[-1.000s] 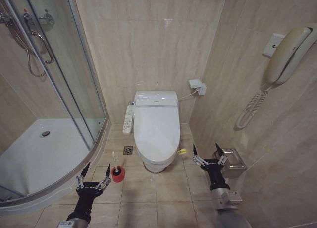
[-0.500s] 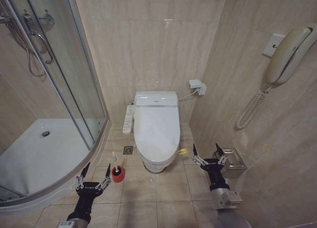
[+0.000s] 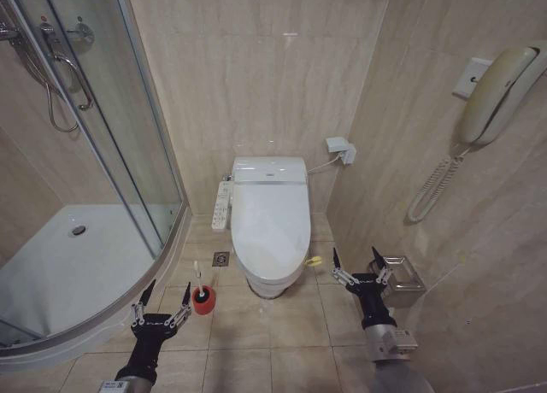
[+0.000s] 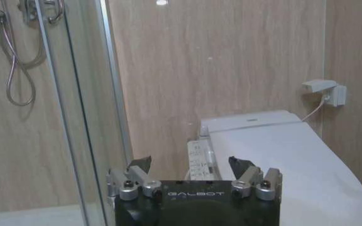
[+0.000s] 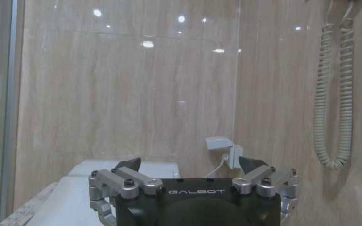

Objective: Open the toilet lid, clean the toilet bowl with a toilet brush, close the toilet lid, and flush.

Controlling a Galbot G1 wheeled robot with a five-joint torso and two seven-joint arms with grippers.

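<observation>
The white toilet lid (image 3: 269, 220) lies shut over the toilet against the back wall, hiding the toilet bowl. The lid (image 4: 294, 169) also shows in the left wrist view. The toilet brush (image 3: 202, 296), a pale thin handle in a red cup holder, stands on the floor tiles left of the toilet. My left gripper (image 3: 167, 297) hangs open low at the left, just beside and slightly nearer than the brush, holding nothing. My right gripper (image 3: 355, 263) stands open at the right of the toilet's front, empty. Both grippers (image 4: 190, 165) (image 5: 190, 165) show spread fingers in their wrist views.
A glass shower cabin (image 3: 94, 154) with a white tray (image 3: 60, 273) fills the left. A button panel (image 3: 221, 207) sits on the toilet's left side. A wall phone (image 3: 491, 94) hangs on the right wall, a metal toilet paper holder is mounted below it, and a floor drain (image 3: 220, 259) lies near the toilet.
</observation>
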